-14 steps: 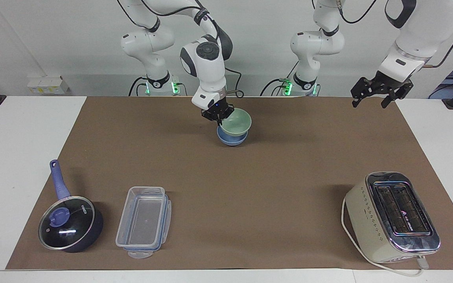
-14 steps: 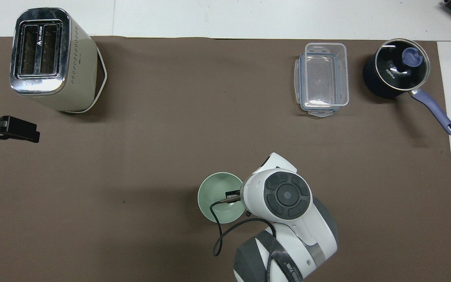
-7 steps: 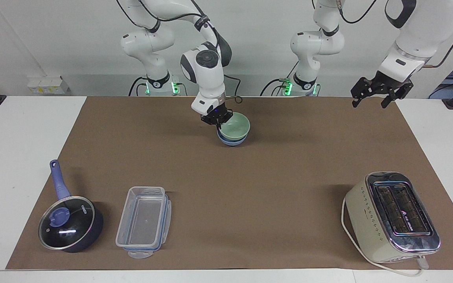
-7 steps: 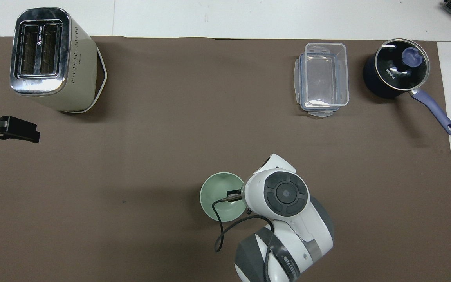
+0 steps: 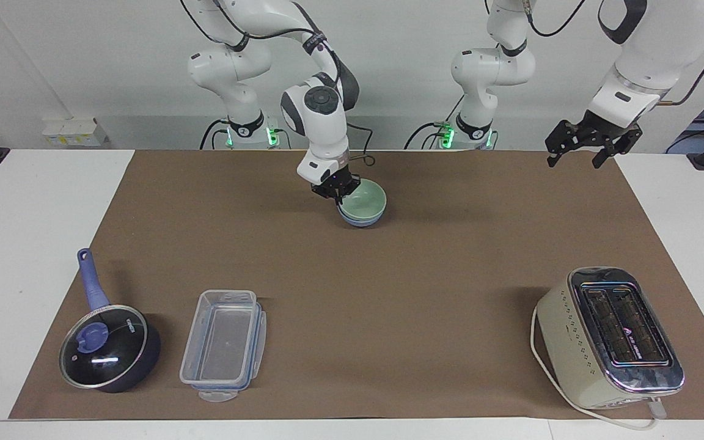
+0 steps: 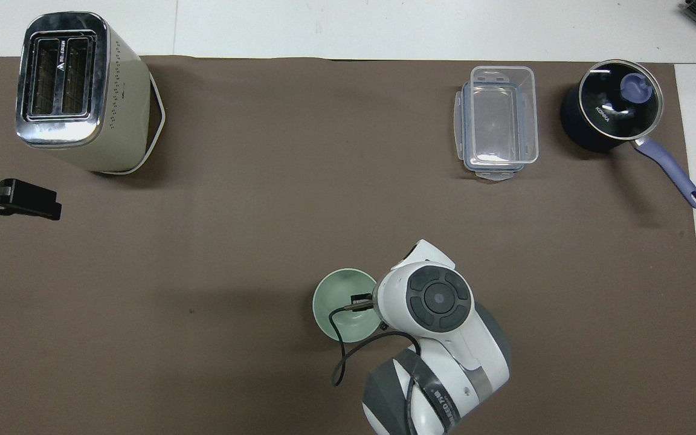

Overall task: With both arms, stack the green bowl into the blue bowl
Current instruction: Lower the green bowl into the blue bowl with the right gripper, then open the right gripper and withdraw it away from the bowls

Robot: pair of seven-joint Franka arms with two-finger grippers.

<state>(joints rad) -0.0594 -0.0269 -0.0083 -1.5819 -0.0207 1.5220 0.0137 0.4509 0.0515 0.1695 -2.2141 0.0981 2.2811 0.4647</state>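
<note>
Right gripper (image 5: 340, 194) pinches rim of pale mint-green bowl (image 5: 364, 200), nested in periwinkle-blue bowl (image 5: 361, 219). Risk: lifting before release tips stack. Left gripper (image 5: 590, 146) waits spread, empty.

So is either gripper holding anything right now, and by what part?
The right gripper holds the green bowl by its rim, nested in the blue bowl. The left gripper holds nothing.

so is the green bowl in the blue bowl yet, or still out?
In. The green bowl sits nested in the blue bowl, of which only the lower wall shows beneath it. The right hand is at the green bowl's rim.
</note>
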